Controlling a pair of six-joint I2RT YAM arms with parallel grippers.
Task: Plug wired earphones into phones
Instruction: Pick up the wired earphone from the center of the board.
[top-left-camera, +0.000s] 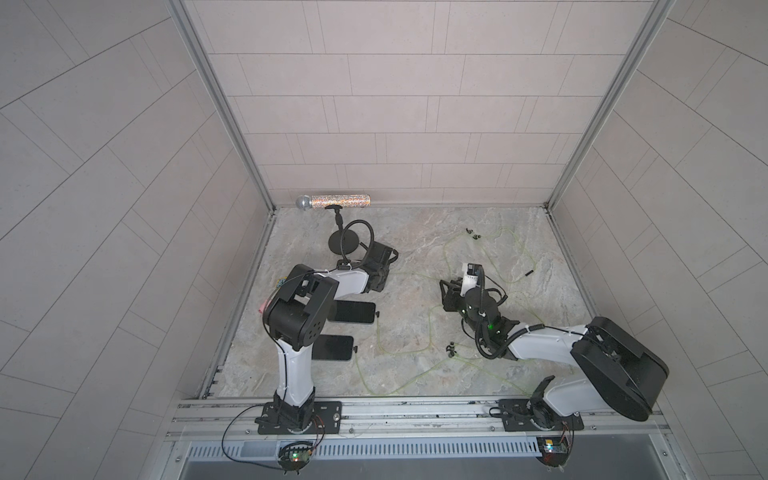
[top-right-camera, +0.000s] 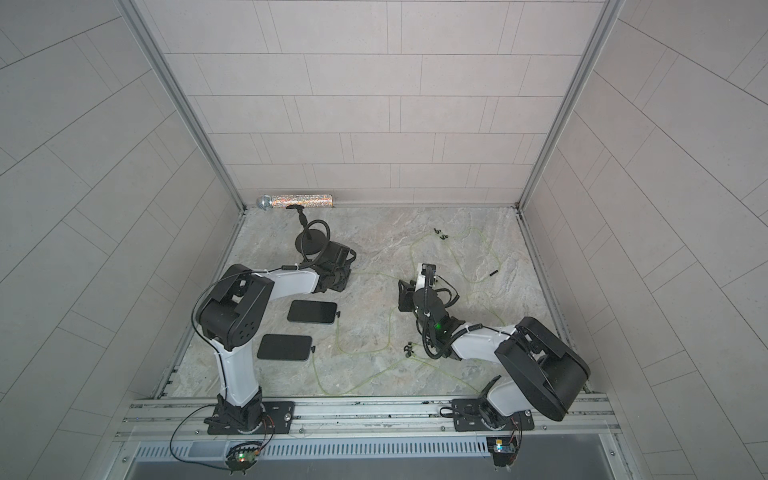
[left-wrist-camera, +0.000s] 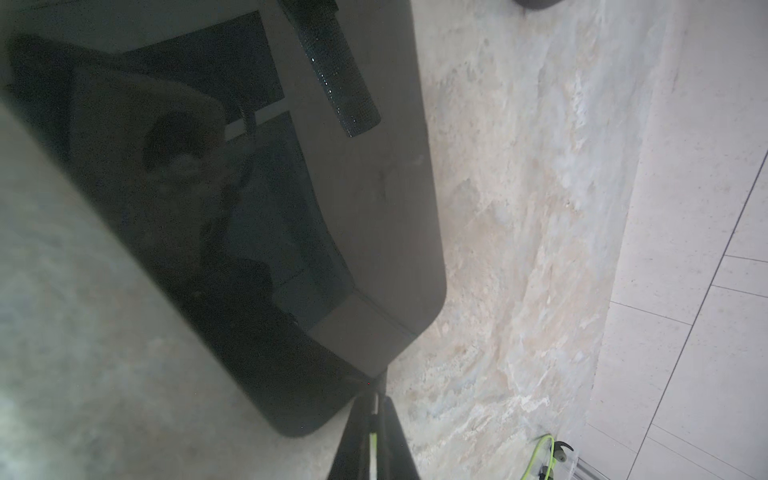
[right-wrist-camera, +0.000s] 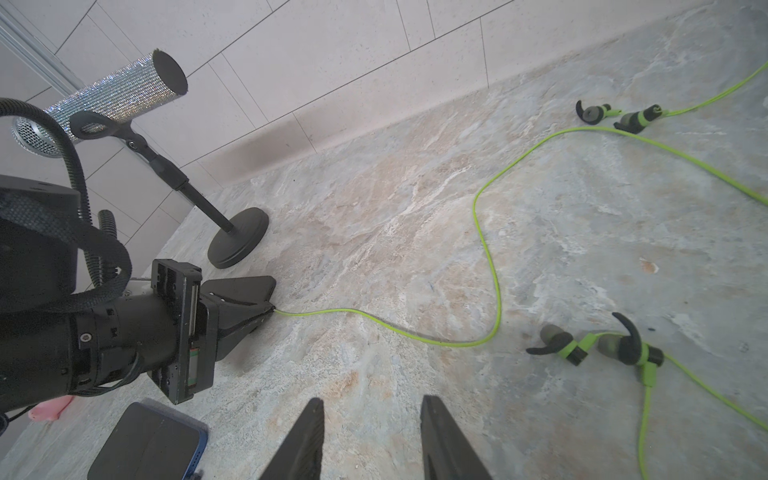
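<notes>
Yellow-green earphone cable loops over the marbled tabletop and ends at the left gripper, whose jaws are pressed together on it with no gap visible. Left wrist view: this gripper pinches the cable's plug end at the short edge of a phone lying flat on the tabletop. Its black fingers flank the green strand, and whether the plug is seated in the phone cannot be told. Right gripper, facing the left one across bare tabletop, stands moderately open and holds nothing. A pair of earbuds lies near it, off to one side. In a top view, a second phone and a third phone lie flat, nearer the arm bases than the left gripper, each with a small black plug at its short end. A black microphone stand stands just beside the left gripper.
</notes>
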